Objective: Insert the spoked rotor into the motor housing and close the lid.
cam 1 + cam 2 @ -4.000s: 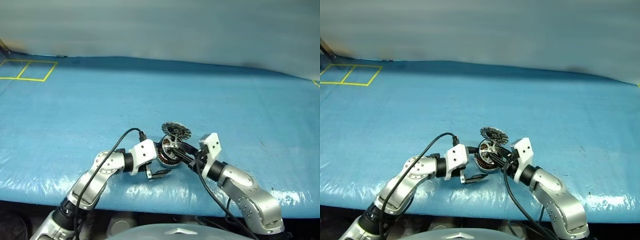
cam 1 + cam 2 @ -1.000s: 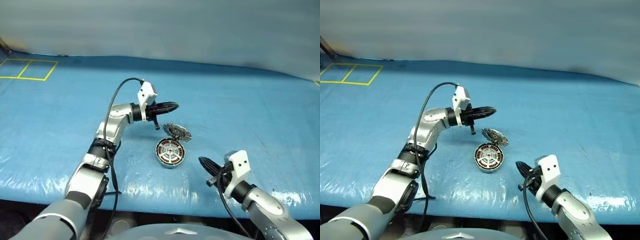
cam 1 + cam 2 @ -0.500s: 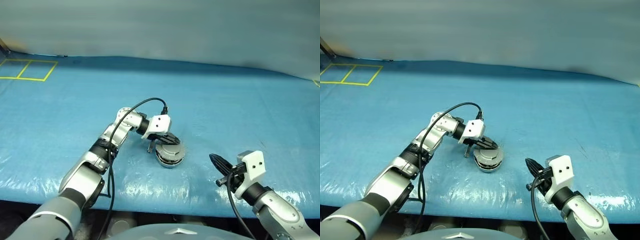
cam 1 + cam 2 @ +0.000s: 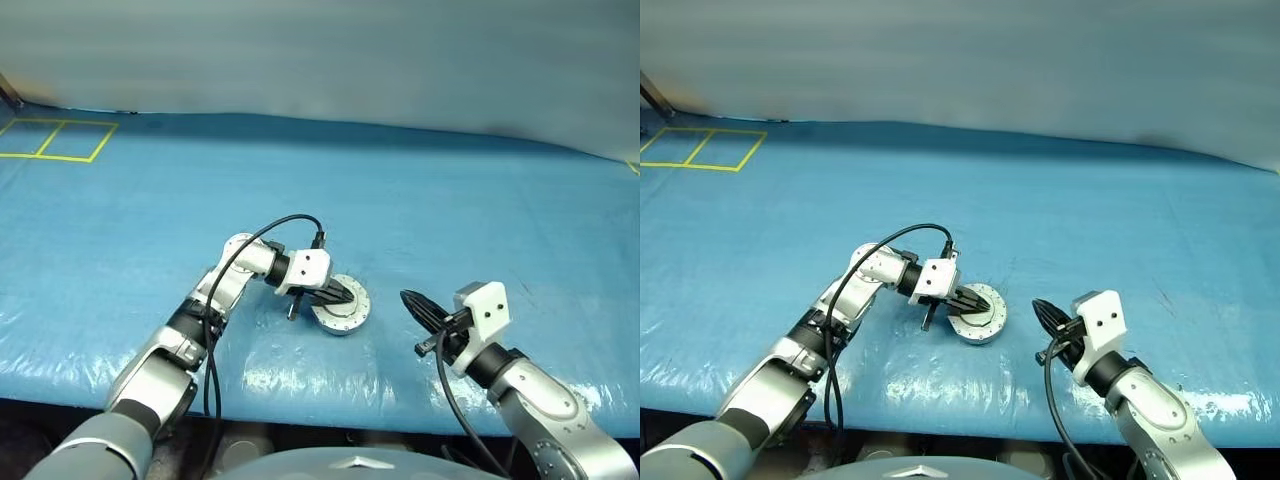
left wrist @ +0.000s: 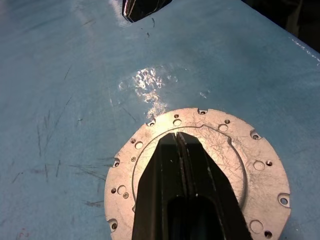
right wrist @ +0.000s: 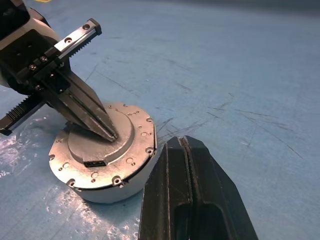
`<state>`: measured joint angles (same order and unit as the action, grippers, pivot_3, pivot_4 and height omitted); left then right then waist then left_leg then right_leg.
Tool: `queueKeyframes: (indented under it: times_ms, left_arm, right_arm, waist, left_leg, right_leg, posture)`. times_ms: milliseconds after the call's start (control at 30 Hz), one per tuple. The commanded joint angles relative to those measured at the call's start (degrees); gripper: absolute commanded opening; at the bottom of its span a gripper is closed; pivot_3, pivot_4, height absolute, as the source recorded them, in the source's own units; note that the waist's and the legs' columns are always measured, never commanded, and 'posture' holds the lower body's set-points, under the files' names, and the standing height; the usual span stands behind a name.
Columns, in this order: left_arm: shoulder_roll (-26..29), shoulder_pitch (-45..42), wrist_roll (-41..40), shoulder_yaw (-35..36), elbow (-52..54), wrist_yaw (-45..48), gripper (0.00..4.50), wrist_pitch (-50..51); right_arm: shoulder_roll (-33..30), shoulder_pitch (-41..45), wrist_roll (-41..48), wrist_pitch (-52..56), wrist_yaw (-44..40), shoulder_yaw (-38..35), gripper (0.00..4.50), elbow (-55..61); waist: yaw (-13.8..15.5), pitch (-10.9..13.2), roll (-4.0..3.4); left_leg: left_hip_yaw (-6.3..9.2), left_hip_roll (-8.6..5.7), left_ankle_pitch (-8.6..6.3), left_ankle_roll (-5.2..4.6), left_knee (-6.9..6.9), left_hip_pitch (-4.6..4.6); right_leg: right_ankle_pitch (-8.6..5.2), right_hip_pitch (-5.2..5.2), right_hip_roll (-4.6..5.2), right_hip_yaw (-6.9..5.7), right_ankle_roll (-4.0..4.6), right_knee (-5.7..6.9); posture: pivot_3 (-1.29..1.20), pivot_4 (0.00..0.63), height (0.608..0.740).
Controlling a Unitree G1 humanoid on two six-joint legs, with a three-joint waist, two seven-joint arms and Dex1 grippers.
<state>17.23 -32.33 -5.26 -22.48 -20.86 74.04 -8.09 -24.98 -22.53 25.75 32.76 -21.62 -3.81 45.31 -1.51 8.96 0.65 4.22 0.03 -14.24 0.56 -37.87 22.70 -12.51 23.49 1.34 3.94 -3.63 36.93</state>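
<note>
Because the lid (image 6: 102, 150) already lay plain face up on top of the motor housing (image 6: 107, 192), the left gripper (image 6: 111, 134) had its two black fingers pressed together into a single point, their tips resting on the raised centre of the disc — a posture that read as pushing the cover down to seat it rather than gripping anything. In the left wrist view the closed fingers (image 5: 182, 165) ran up over the silver disc (image 5: 260, 165) with no gap between them, and the ring of small screw holes around the rim was clear of them. The stack sat on the blue table cover (image 4: 150, 200), near its front edge. The spoked rotor could not be seen; judging by the closed stack, it was probably inside, though that stayed a guess.

The right gripper (image 4: 412, 303) hung just beside the housing, apart from it, its fingers likewise closed and holding nothing — likely kept out of the way while the left arm worked. The seam between lid and housing looked even from the right wrist view, so the task seemed close to done, pending a firm seating.
</note>
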Motion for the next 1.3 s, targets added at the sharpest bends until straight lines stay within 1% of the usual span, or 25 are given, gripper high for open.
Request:
queueKeyframes:
  times_ms: [33,67,167,300,367,433,467,700,833,933,1000,1033,1167,1300]
  left_arm:
    - [2.15,3.04,-9.16,6.41,15.83,-2.2,0.0,9.31]
    - [2.9,4.23,-10.3,7.15,18.58,-2.87,0.0,11.24]
    - [7.21,10.69,-11.09,9.35,25.63,-5.57,0.0,15.86]
    - [10.98,16.24,-11.39,10.44,29.71,-7.81,0.0,19.4]
    - [13.06,20.21,-11.83,11.22,31.7,-9.05,0.0,21.51]
    - [13.82,23.08,-13.02,12.44,33.16,-10.83,0.0,23.96]
    - [14.04,24.39,-13.15,13.07,33.71,-11.92,0.0,24.42]
    - [15.45,30.52,-11.7,13.85,36.63,-16.29,0.0,24.33]
    - [14.51,31.56,-12.73,14.47,37.79,-18.56,0.0,25.13]
    - [14.81,31.74,-12.02,13.94,37.82,-19.38,0.0,24.84]
    - [15.18,31.68,-11.78,13.46,37.86,-19.37,0.0,24.66]
    - [15.26,31.61,-11.72,13.31,37.87,-19.39,0.0,24.59]
    - [15.22,31.07,-11.72,13.14,37.53,-19.46,0.0,24.6]
    - [15.39,30.3,-11.31,12.38,37.0,-18.82,0.0,24.33]
  right_arm:
    - [0.06,3.41,-1.49,-0.66,-1.05,4.57,0.38,-1.47]
    - [0.14,4.13,-1.72,-0.73,-1.26,5.48,0.59,-1.93]
    - [0.99,8.63,-1.99,-0.82,-1.95,8.46,1.52,-4.5]
    - [0.77,12.07,-1.11,-0.49,-4.23,10.21,2.85,-6.97]
    - [-0.3,14.5,-1.73,-0.04,-6.37,12.19,3.54,-9.45]
    - [-1.22,16.37,-2.73,0.24,-7.76,13.8,4.22,-11.53]
    - [-1.63,17.14,-3.04,0.32,-8.5,14.51,4.46,-12.38]
    - [-2.35,20.08,-5.99,-0.24,-9.96,17.41,4.46,-17.51]
    - [-2.59,20.74,-9.1,-1.58,-10.39,19.51,4.46,-19.8]
    - [-3.06,20.87,-10.88,-2.1,-10.97,21.18,3.87,-20.76]
    - [-2.91,20.61,-11.1,-2.13,-11.3,21.38,3.24,-20.94]
    - [-2.9,20.44,-11.38,-2.07,-11.22,21.42,3.04,-20.93]
    - [-3.32,19.49,-12.96,-1.58,-10.31,21.0,3.04,-21.05]
    - [-3.71,17.56,-11.22,-1.66,-11.08,18.52,3.04,-19.0]
  waist:
    - [-0.3,0.03,-0.01]
    - [-0.41,0.03,-0.01]
    - [-0.75,-0.02,-0.13]
    - [-0.47,0.02,-0.11]
    - [-0.48,0.03,-0.1]
    - [-0.43,0.04,-0.09]
    - [-0.41,0.04,-0.09]
    - [-0.48,0.05,-0.11]
    - [-0.52,0.05,-0.11]
    - [-0.53,0.04,-0.11]
    - [-0.55,0.03,-0.1]
    - [-0.56,0.03,-0.1]
    - [-0.55,0.01,-0.08]
    - [-0.27,-0.01,-0.07]
  left_leg:
    - [0.0,0.02,0.0,0.0,0.01,0.02]
    - [0.01,0.02,0.0,0.0,0.02,0.01]
    - [-0.03,0.08,0.0,0.0,0.11,-0.12]
    - [-0.03,0.07,0.0,0.01,0.11,-0.12]
    - [-0.01,0.05,0.0,0.01,0.08,-0.1]
    - [-0.05,0.03,0.0,0.0,0.07,-0.09]
    - [-0.02,0.03,0.0,0.01,0.07,-0.08]
    - [-0.06,0.06,0.0,0.01,0.09,-0.1]
    - [-0.08,0.06,0.0,0.01,0.08,-0.12]
    - [-0.09,0.06,0.0,0.01,0.07,-0.14]
    - [-0.09,0.06,0.0,0.01,0.08,-0.14]
    - [-0.09,0.06,0.0,0.01,0.08,-0.14]
    - [-0.09,0.06,0.0,0.01,0.08,-0.15]
    - [-0.08,0.05,0.0,0.01,0.07,-0.15]
  right_leg:
    - [0.0,0.04,-0.01,0.0,0.0,0.01]
    - [0.0,0.03,0.0,-0.01,0.0,0.01]
    - [-0.03,0.01,-0.01,-0.01,0.05,0.02]
    - [-0.05,0.0,-0.02,-0.03,0.09,0.03]
    - [-0.05,-0.01,0.0,-0.04,0.08,0.0]
    - [-0.04,-0.01,0.04,-0.03,0.07,0.0]
    - [-0.04,-0.01,0.05,-0.04,0.07,-0.01]
    - [-0.05,0.02,0.03,-0.05,0.09,0.02]
    - [-0.05,0.02,0.03,-0.03,0.09,0.02]
    - [-0.04,0.0,0.03,-0.04,0.09,0.03]
    - [-0.05,0.0,0.03,-0.04,0.09,0.02]
    - [-0.05,0.0,0.02,-0.04,0.09,0.02]
    - [-0.04,-0.01,0.03,-0.04,0.09,0.02]
    - [-0.04,-0.03,0.04,-0.04,0.09,0.02]
  posture:
    - [0.0,0.15,0.74]
    - [0.0,0.15,0.74]
    - [0.0,0.15,0.74]
    - [0.0,0.15,0.74]
    - [0.0,0.15,0.74]
    - [0.0,0.15,0.74]
    - [0.0,0.15,0.74]
    - [0.0,0.15,0.74]
    - [0.0,0.15,0.74]
    - [0.0,0.15,0.74]
    - [0.0,0.15,0.74]
    - [0.0,0.15,0.74]
    - [0.0,0.15,0.74]
    - [0.0,0.15,0.74]
